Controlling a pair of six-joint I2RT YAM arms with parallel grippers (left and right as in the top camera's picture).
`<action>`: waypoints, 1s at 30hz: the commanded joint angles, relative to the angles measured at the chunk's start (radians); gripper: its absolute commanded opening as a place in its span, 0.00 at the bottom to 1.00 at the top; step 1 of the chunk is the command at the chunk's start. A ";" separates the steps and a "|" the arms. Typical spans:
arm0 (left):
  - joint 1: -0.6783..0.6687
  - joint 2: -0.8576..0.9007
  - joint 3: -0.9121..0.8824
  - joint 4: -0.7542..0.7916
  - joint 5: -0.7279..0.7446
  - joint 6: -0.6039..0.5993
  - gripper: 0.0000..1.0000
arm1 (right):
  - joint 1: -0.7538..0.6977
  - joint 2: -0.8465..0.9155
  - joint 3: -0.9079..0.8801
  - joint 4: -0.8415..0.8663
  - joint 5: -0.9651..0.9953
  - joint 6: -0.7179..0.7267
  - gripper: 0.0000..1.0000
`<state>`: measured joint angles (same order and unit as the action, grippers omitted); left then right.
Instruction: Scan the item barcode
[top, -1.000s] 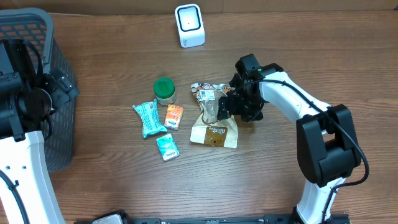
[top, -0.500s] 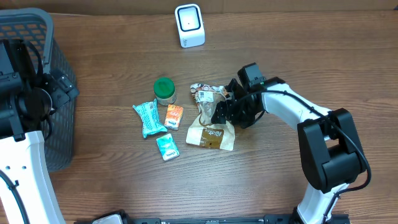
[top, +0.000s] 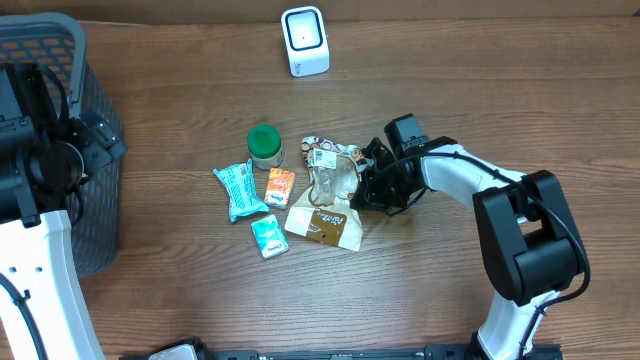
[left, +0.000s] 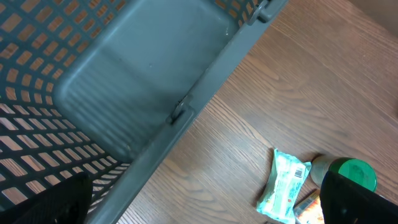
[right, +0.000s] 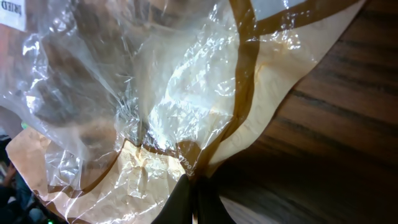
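Observation:
The item, a crinkled clear-and-brown bakery bag (top: 325, 195) with a white label near its top, lies on the table's middle. My right gripper (top: 364, 190) is at its right edge. In the right wrist view the bag (right: 155, 93) fills the frame, and the right gripper (right: 194, 199) is shut on its brown-trimmed edge, the two dark fingers pressed together. The white scanner (top: 304, 40) stands at the back of the table. My left gripper (left: 205, 205) hangs open beside the basket rim with nothing between its fingers.
A dark mesh basket (top: 105, 215) stands at the left edge. Left of the bag lie a green-lidded jar (top: 265, 145), a teal packet (top: 238, 190), an orange packet (top: 280, 187) and a small teal packet (top: 269, 236).
The right gripper has lowered and shut on the bag's right edge. The bag has slid a little left and toward the front. The left arm has not moved.

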<state>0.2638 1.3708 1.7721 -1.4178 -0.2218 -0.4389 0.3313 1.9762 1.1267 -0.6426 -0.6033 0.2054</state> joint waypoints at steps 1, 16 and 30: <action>0.004 0.002 0.015 0.001 -0.017 -0.003 1.00 | -0.026 0.029 0.032 -0.011 -0.029 0.015 0.04; 0.004 0.002 0.015 0.001 -0.017 -0.003 0.99 | -0.021 0.023 0.065 0.084 0.021 0.423 0.45; 0.004 0.002 0.014 0.001 -0.016 -0.003 1.00 | -0.056 0.030 -0.005 0.276 0.183 0.573 0.61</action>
<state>0.2638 1.3708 1.7721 -1.4178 -0.2218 -0.4389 0.2764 1.9858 1.1725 -0.3992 -0.5022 0.7456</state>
